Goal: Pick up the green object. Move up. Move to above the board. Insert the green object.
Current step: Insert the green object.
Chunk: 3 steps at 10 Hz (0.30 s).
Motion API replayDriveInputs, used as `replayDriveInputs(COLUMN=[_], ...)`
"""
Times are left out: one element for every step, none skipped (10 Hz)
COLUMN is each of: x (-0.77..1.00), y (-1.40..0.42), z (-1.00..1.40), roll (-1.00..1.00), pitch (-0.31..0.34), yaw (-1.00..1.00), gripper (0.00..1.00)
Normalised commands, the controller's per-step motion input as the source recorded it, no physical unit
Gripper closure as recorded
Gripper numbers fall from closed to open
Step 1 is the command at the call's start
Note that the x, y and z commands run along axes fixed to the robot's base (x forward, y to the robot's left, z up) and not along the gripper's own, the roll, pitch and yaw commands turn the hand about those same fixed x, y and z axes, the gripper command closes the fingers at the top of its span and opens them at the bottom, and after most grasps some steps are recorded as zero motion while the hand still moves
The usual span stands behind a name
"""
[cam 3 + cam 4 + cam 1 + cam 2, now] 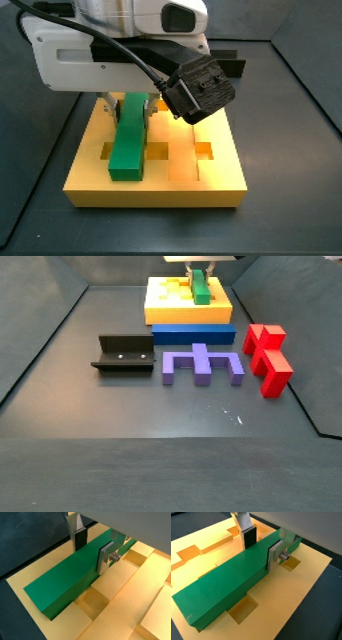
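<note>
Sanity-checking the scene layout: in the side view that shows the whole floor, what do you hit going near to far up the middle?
Purple block → blue bar → board → green object on the board, with the gripper shut on it at the far end.

Wrist views: close, angled down on gripper (91, 546), green object (228, 587). Side views: board (154, 190) seen near, then far.

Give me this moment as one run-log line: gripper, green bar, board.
gripper: over board, jaws shut on green object | green object: held along the board, low over its grooves | board: beneath | seated: cannot tell
</note>
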Motion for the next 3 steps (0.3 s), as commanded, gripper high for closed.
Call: replayDriveInputs(x=[0.0,0.0,0.0], y=[0.0,0.0,0.0], z=[-0.37,0.0,0.0], roll=[0.0,-0.01,0.0], pitch=[0.0,-0.003,0.0], yaw=[0.0,0.0,0.0], gripper=[1.0,1.0,1.0])
